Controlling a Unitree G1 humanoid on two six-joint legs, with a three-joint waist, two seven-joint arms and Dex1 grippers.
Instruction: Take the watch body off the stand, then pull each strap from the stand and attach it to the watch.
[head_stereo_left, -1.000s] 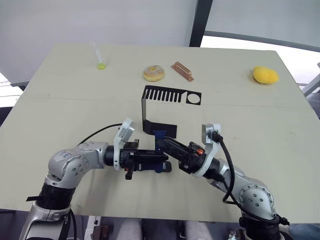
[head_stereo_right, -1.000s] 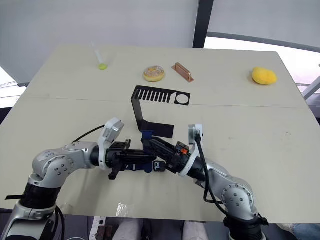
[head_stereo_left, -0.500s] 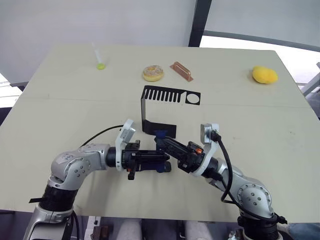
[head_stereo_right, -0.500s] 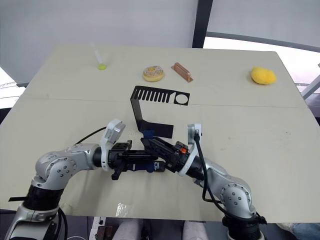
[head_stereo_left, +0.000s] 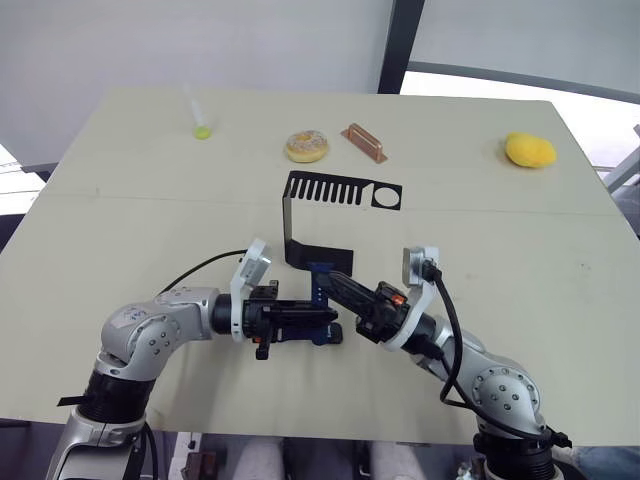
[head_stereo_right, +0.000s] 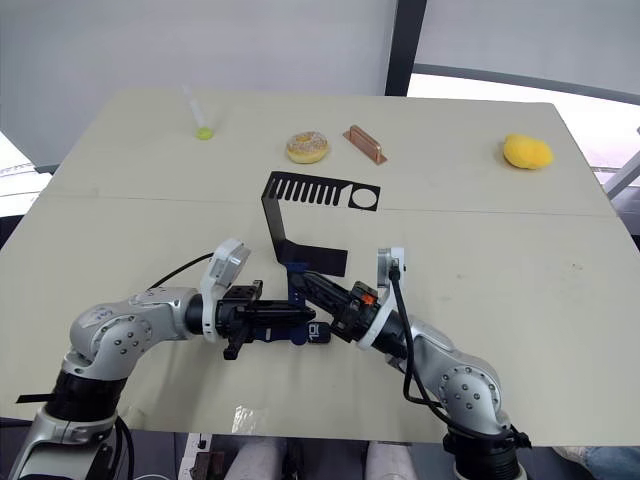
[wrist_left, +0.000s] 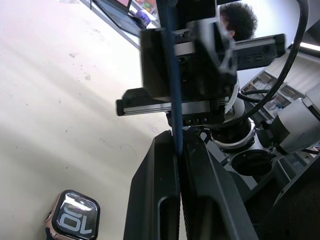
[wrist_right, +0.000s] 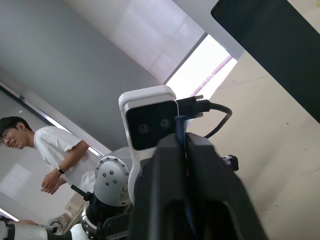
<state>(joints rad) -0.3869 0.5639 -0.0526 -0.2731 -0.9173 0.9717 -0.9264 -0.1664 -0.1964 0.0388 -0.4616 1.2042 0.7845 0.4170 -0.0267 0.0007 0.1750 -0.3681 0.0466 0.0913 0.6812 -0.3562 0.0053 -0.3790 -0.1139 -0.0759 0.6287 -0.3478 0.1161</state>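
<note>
**Both grippers pinched on one strap, watch body on the table below**

You have the left gripper (head_stereo_left: 335, 322) and the right gripper (head_stereo_left: 330, 281) meeting nose to nose just in front of the stand (head_stereo_left: 300, 225). In the left wrist view your left fingers (wrist_left: 155, 195) are pressed together on a thin navy strap (wrist_left: 172, 100), which runs edge-on out of them toward the other gripper's body. In the right wrist view your right fingers (wrist_right: 160, 195) are likewise closed, with a blue strip of the strap showing in the seam between them. From the head views you see a short upright blue piece (head_stereo_left: 318, 280) between the two grippers; whether it is one strap or two you cannot tell.

The watch body (wrist_left: 74, 222) lies face up on the table (head_stereo_left: 520, 270), white digits showing, just beside your left fingers; in the right eye view it sits under the meeting point of the grippers (head_stereo_right: 316, 331). The stand is upright, its base plate near the grippers.

Along the far side of the table you have a syringe with a yellow-green tip (head_stereo_left: 198, 115), a doughnut (head_stereo_left: 307, 147), a copper-coloured bar (head_stereo_left: 365, 142) and a yellow lump (head_stereo_left: 530, 150). A person in a white shirt (wrist_right: 55, 150) stands behind the robot
</note>
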